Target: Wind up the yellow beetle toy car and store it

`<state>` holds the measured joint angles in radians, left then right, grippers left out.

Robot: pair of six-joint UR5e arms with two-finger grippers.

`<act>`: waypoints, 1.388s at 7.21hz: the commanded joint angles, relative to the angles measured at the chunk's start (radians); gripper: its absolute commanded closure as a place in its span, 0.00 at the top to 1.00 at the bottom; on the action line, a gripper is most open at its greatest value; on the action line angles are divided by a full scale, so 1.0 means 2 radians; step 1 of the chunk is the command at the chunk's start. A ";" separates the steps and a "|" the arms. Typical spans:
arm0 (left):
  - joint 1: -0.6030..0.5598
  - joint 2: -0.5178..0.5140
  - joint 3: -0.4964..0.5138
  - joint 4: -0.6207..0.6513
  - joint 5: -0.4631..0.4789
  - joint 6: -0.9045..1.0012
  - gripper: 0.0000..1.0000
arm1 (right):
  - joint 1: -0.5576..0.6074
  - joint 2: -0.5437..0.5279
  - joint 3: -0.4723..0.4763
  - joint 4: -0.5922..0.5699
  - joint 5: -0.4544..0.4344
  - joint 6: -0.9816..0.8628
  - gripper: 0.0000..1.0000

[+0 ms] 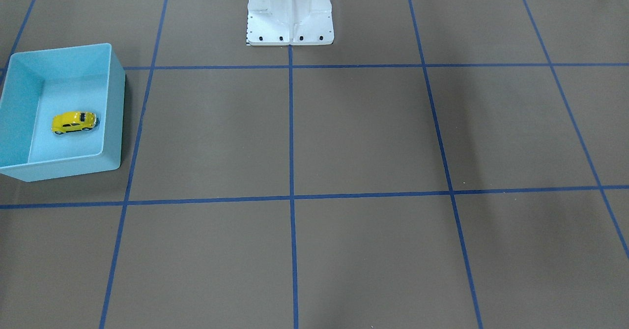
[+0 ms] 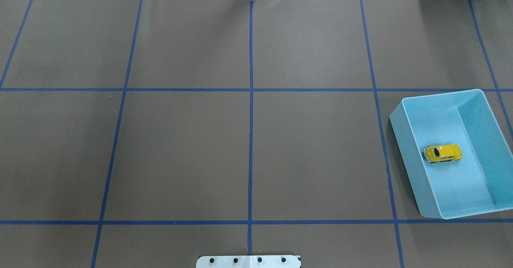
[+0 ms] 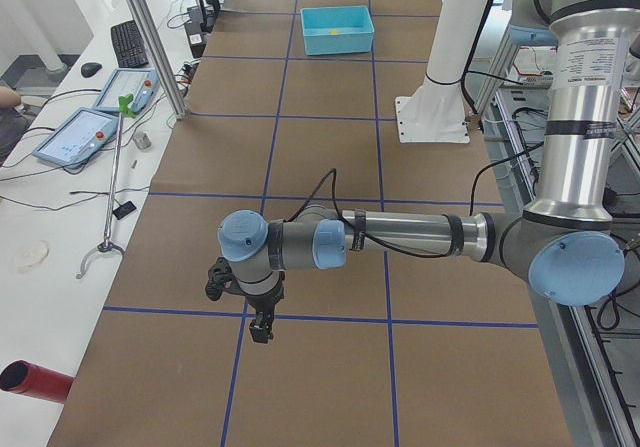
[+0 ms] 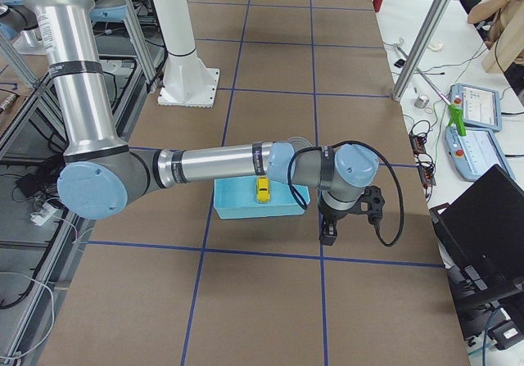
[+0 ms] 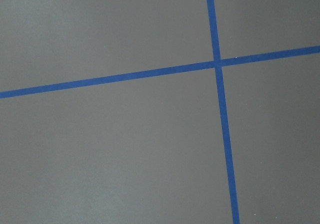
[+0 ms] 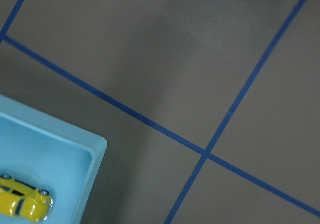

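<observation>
You are looking at two grippers, one bin and one car. The left gripper [image 3: 262,327] is hanging over the table [image 3: 330,167], and you cannot tell whether its fingers are open. Further right, the right gripper [image 4: 327,233] is hovering near the bin [image 2: 408,156], outside it, its fingers equally unreadable. The car [image 2: 443,153] is sitting inside the bin, lying crosswise to its long walls. Which end is the front is unclear.

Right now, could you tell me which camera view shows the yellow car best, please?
The overhead exterior view: the car is whole and sharp in the bin. The front-facing view shows it about as well; the right wrist view crops it; exterior right shows it small, exterior left barely; the left wrist view, not at all.
</observation>
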<state>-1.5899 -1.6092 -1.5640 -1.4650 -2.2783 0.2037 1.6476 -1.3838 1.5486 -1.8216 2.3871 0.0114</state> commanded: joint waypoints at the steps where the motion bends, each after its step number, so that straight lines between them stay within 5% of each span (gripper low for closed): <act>1: 0.000 0.000 -0.001 0.000 -0.001 -0.001 1.00 | 0.003 -0.019 0.039 0.003 -0.054 0.027 1.00; 10: 0.000 0.000 0.000 -0.001 -0.002 0.000 1.00 | -0.025 -0.067 0.030 0.057 -0.058 -0.005 1.00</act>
<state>-1.5898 -1.6092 -1.5632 -1.4665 -2.2821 0.2039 1.6047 -1.5166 1.6024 -1.7107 2.2677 0.0136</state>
